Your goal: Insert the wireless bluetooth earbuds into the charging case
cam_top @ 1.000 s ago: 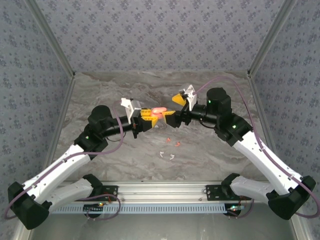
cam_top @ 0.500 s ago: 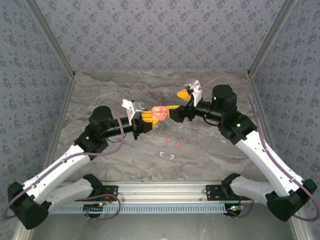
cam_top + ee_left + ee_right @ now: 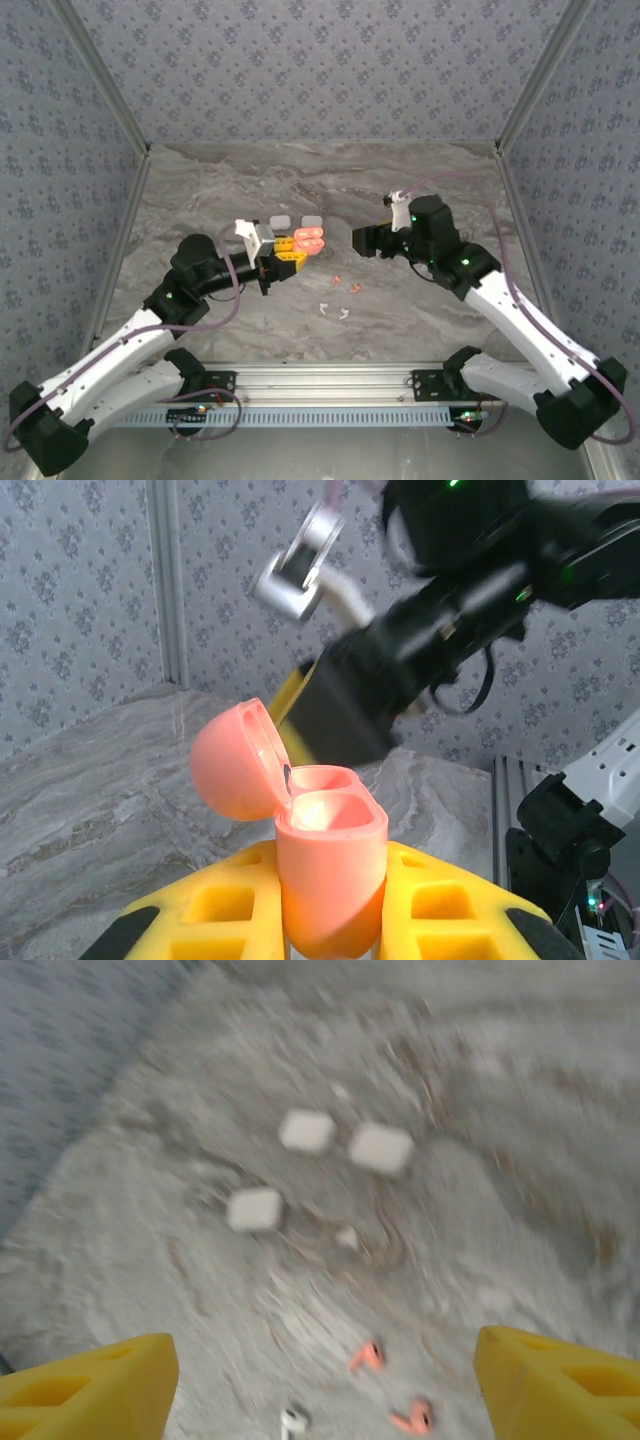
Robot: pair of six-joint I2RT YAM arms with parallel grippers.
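There is one pink charging case [image 3: 330,875], and it is pinched between the two yellow fingers [image 3: 450,910] of the left gripper [image 3: 332,905], which is closed on its lower half. The case is held above the table [image 3: 200,200], near the middle. In the left wrist view it stands upright. Its long axis goes up and down and the open mouth points upward. Two empty wells can be counted inside. The lid [image 3: 235,760] is one piece, swung back on its hinge to the left side of that view.

The right gripper [image 3: 320,1365] is spread wide. Its two yellow fingers [image 3: 85,1395] stand far apart at the lower corners of its own view, and nothing is between them. From above it sits just beside the case, not touching it.

On the table I count four earbuds from above: two pink earbuds [image 3: 346,283] close together, and two white earbuds [image 3: 333,311] a little nearer to the arm bases. All four lie well apart from the case. They are too small and too blurred to tell which way the stems point.

Three white cases [image 3: 307,1131] lie closed on the far part of the table. One small white spot [image 3: 347,1238] lies near them; perhaps it is another earbud, but the blur does not let me say.
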